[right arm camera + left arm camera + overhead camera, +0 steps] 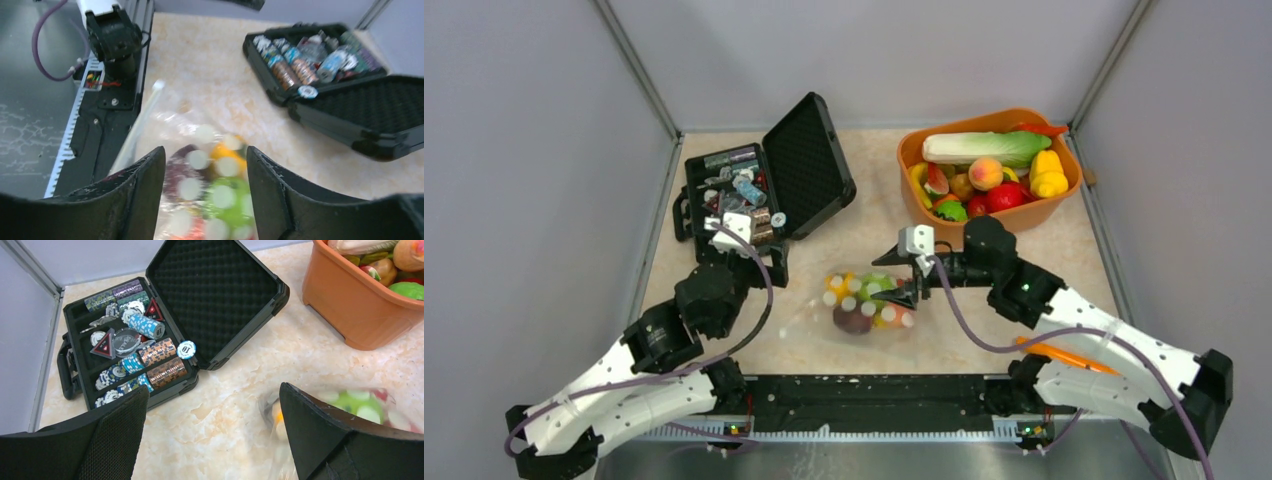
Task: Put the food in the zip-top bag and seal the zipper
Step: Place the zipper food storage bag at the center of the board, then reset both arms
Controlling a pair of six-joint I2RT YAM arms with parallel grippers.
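The zip-top bag [864, 305] is falling towards the middle of the table, holding purple, green, yellow and red food [856, 318]. My right gripper [904, 290] hangs open at the bag's right end. In the right wrist view its jaws [206, 185] stand apart over the dotted bag [210, 160], touching nothing that I can make out. The zipper [137, 125] runs along the bag's near edge; I cannot tell whether it is sealed. My left gripper [759, 262] is open and empty to the left of the bag [360, 407], above bare table [215, 435].
An orange tub [1024, 215] with more toy fruit and vegetables [984, 170] stands at the back right. A black case [809, 165] with poker chips lies open at the back left, close in front of my left gripper [165, 330]. Grey walls close in the table.
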